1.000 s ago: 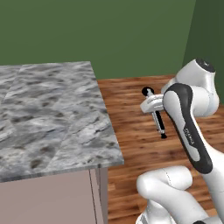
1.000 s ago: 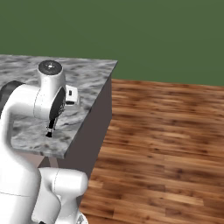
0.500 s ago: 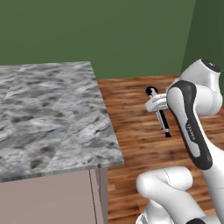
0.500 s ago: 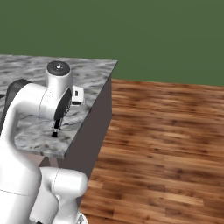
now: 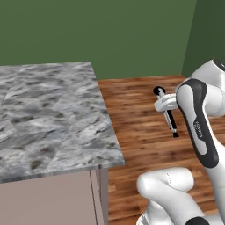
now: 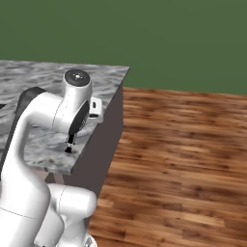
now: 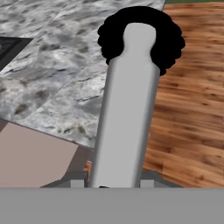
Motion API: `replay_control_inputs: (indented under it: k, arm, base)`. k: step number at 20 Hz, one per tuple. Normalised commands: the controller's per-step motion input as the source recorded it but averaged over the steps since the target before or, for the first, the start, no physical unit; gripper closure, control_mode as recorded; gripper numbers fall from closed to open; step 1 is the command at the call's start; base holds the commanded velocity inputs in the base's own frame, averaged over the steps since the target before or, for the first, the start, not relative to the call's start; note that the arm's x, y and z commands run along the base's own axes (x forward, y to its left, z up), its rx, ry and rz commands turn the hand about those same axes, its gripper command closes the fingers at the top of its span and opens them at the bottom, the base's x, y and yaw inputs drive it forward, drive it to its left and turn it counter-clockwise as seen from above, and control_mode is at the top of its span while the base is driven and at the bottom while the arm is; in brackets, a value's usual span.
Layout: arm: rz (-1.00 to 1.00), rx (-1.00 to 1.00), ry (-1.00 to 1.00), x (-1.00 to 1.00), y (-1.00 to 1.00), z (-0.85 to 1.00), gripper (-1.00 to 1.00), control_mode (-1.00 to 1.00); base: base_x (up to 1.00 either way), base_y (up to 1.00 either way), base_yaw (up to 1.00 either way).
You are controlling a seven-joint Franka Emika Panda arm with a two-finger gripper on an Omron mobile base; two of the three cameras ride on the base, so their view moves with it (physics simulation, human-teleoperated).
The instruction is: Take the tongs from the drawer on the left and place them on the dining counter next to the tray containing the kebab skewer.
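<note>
Slim silvery tongs [image 5: 169, 117] with black ends hang over the wood floor just right of the dining counter [image 5: 48, 114], and my gripper [image 5: 166, 109] is shut on them. In the hand view the tongs [image 7: 127, 109] run up the middle from my gripper [image 7: 111, 186] to a round black end. The tongs' lower tip [image 6: 69, 146] shows below my wrist, in front of the grey-veined dining counter [image 6: 43, 82]. A dark flat thing [image 7: 8, 48] lies on the dining counter [image 7: 65, 65], cut by the frame edge; I cannot tell if it is the tray. The drawer and kebab skewer are out of view.
The counter's taupe cabinet base [image 5: 48, 200] stands below its near edge. Brown wood floor [image 6: 183, 154] stretches to the right of the counter, up to a green wall [image 5: 110, 30]. My own arm link [image 5: 200, 127] rises close beside the tongs.
My hand has swung a little to the right with the tongs, nearer the counter's right edge in the right base view. The grip has not changed.
</note>
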Motion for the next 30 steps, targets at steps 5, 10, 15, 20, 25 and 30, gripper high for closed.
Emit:
replay_control_inputs:
  k: [5,10,15,20,25,30]
  arm:
    - [0.0,0.0,0.0,0.0,-0.25,0.0,1.0,-1.0]
    - [0.0,0.01,0.0,0.0,-0.4,0.0,1.0,-1.0]
    - [0.0,0.0,0.0,0.0,-0.28,0.0,1.0,-1.0]
    - [0.0,0.0,0.0,0.0,-0.2,0.0,1.0,-1.0]
    - [0.0,0.0,0.0,0.0,0.0,0.0,1.0,1.0]
    - [0.0,0.0,0.0,0.0,0.0,0.0,1.0,1.0]
  base:
    - [0.0,0.0,0.0]
    - [0.0,0.0,0.0]
    - [0.0,0.0,0.0]
    - [0.0,0.0,0.0]
    - [0.01,0.0,0.0]
    - [-0.15,-0.31,0.0]
